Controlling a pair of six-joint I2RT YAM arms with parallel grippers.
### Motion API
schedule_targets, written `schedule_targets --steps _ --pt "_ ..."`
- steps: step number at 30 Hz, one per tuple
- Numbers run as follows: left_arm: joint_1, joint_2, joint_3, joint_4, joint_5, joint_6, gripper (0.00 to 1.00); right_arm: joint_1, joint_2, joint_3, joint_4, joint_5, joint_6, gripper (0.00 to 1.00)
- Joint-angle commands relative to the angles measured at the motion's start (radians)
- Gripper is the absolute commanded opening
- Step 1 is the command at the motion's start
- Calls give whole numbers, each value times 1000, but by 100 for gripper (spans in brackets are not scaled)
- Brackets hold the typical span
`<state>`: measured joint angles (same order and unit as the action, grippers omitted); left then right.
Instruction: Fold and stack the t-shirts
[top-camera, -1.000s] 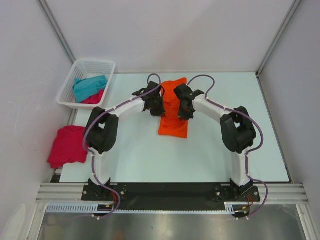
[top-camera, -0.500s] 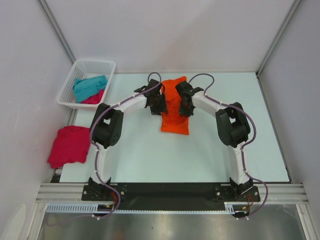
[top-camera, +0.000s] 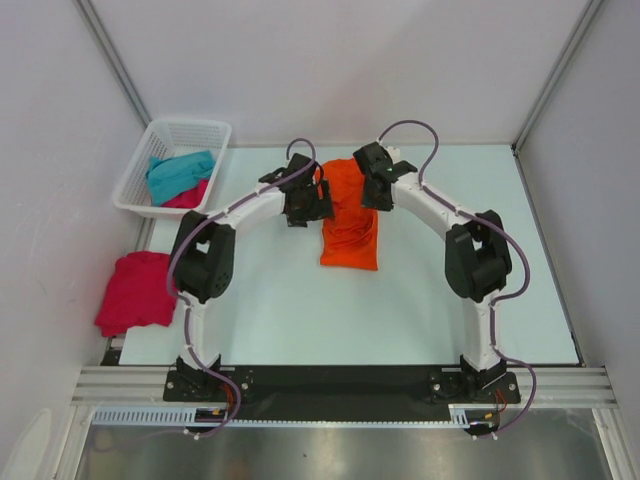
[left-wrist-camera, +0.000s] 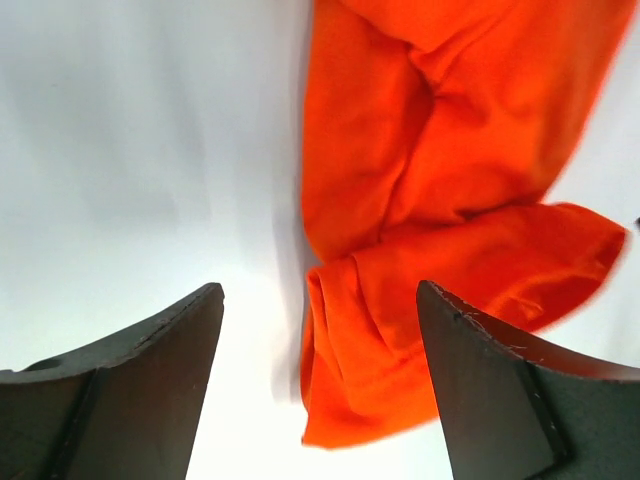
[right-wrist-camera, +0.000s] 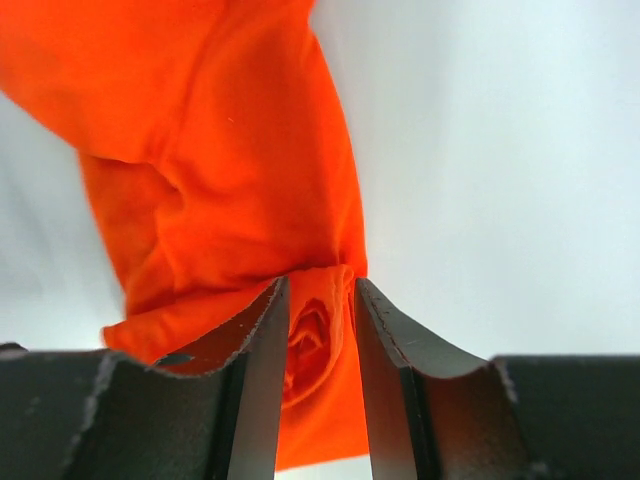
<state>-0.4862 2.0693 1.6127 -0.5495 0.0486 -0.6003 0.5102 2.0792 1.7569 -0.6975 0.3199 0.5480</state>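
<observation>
Top external: orange t-shirt (top-camera: 350, 225) lies lengthwise between the two tools

The shirt is a narrow strip mid-desk (top-camera: 280, 300), its long axis running from the near edge to the far edge. The left tool (top-camera: 303, 205) hangs just beside its left edge, jaws wide apart and holding nothing. The right tool (top-camera: 380, 188) is about midway along the right edge, jaws narrowly parted around a ruck of cloth; I cannot tell if it grips. Smooth desk lies nearward, likely room for a fold.

Bright diffuse light, soft shadows; wrist views washed out, orange t-shirt (left-wrist-camera: 400, 150) edge motion-blurred

Pale green-white table (top-camera: 300, 320), plain white walls (top-camera: 340, 60), slanting aluminium posts (top-camera: 113, 60), brushed steel ledge (top-camera: 330, 455) in front
</observation>
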Motion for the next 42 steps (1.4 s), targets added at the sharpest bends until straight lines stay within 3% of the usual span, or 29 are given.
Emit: schedule_targets --steps 1,10,20,42 --pt "5 -164 -57 13 -32 7 84 22 -126 49 7 96 -34 38" --pt "3 -350 -296 92 -32 -19 84 152 -232 -137 19 67 33 38" --pt "-17 -459 -543 184 -4 -41 84 255 -186 -237 41 82 110 37" --pt "-17 -463 -554 183 -32 -16 83 212 -77 -203 49 116 96 37"
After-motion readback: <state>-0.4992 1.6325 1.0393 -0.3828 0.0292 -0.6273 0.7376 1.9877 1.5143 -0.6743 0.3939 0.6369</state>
